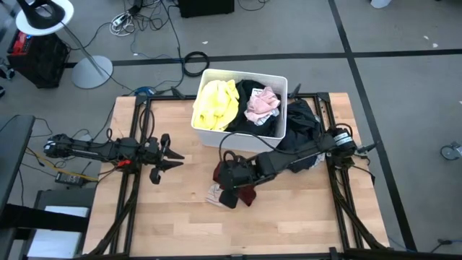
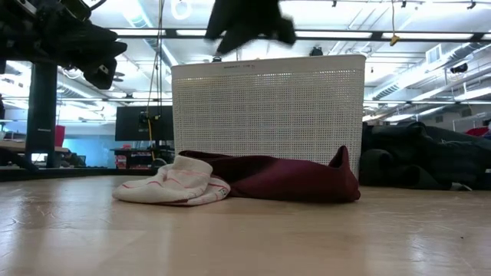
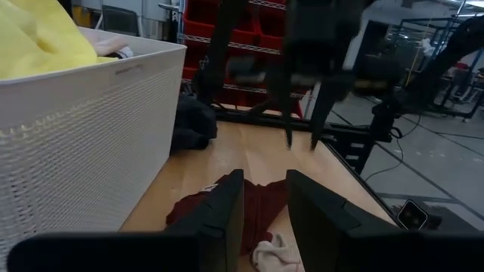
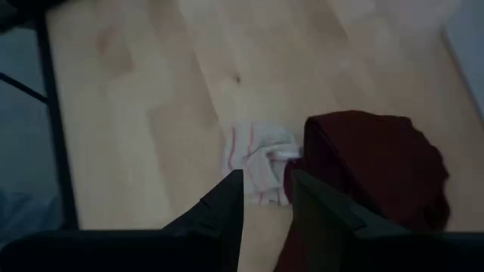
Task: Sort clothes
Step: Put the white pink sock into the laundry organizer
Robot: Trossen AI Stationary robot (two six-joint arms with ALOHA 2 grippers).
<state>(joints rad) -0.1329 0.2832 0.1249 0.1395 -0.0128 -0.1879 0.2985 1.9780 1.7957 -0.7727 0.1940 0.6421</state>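
A maroon garment (image 1: 247,193) (image 2: 291,178) lies crumpled on the table in front of the white bin (image 1: 204,130). A white garment with red stripes (image 1: 214,193) (image 2: 175,186) lies against its left side. My right gripper (image 1: 228,198) (image 4: 266,180) hovers above both, fingers pointing down, open and empty; it also shows in the left wrist view (image 3: 301,140). My left gripper (image 1: 176,160) (image 3: 265,193) is open and empty, held level above the table's left half and pointing toward the garments. Yellow (image 1: 215,103), black (image 1: 249,90) and pink (image 1: 261,105) clothes lie in the bin.
A heap of black clothes (image 1: 301,121) (image 2: 430,157) lies on the table to the right of the bin, under my right arm. The bin's wall (image 2: 268,115) stands just behind the two garments. Bare wood lies toward the table's near edge (image 1: 238,231).
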